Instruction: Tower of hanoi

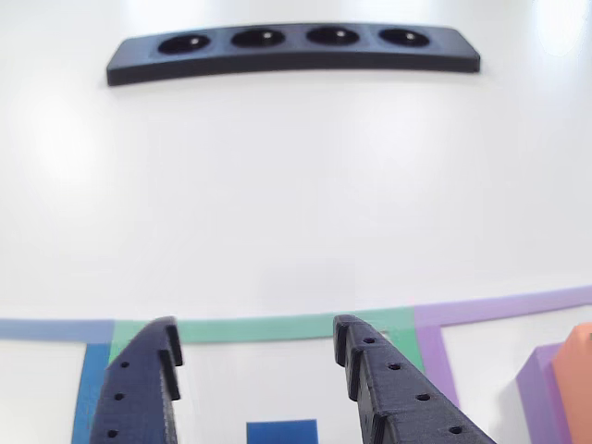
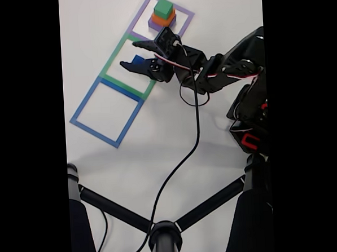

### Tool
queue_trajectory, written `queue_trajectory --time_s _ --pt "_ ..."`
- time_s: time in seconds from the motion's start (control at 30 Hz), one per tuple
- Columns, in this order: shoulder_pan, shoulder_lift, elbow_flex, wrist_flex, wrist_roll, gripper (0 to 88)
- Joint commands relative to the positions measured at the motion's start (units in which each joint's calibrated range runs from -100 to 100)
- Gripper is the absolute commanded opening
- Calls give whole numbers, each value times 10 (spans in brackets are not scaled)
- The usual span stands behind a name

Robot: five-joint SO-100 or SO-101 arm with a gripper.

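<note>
Inside the green square outline [image 2: 110,58] lies the smallest dark blue cube [image 2: 138,59], seen at the bottom edge of the other view as the dark blue cube [image 1: 282,432]. My gripper [image 2: 129,56] is open, one finger on each side of it. The other view shows the gripper [image 1: 256,326] with its dark fingers spread and the cube low between them; whether they touch it I cannot tell. In the purple outline [image 2: 188,15] the green cube [image 2: 163,8] sits on the orange cube [image 2: 163,18], which sits on the purple cube [image 2: 154,26]. The purple cube [image 1: 536,398] and orange cube [image 1: 581,370] show at lower right.
A black strip with round holes [image 1: 291,61] lies at the far side of the white table. The blue square outline [image 2: 88,102] holds nothing. A black cable [image 2: 186,147] runs from the arm to a black stand with spread legs [image 2: 163,233] at the bottom.
</note>
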Motion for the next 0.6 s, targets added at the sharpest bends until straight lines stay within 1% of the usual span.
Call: queue_trajectory --time_s 0.0,0.07,0.13,0.27,0.47,0.57 --pt "17 -220 -19 283 6 62" --pt "27 -309 -39 434 6 35" --pt "41 -379 -63 563 6 10" --pt "80 -454 -143 754 6 1" --pt "150 -473 -327 995 6 1" --pt "171 -466 -418 1086 6 1"
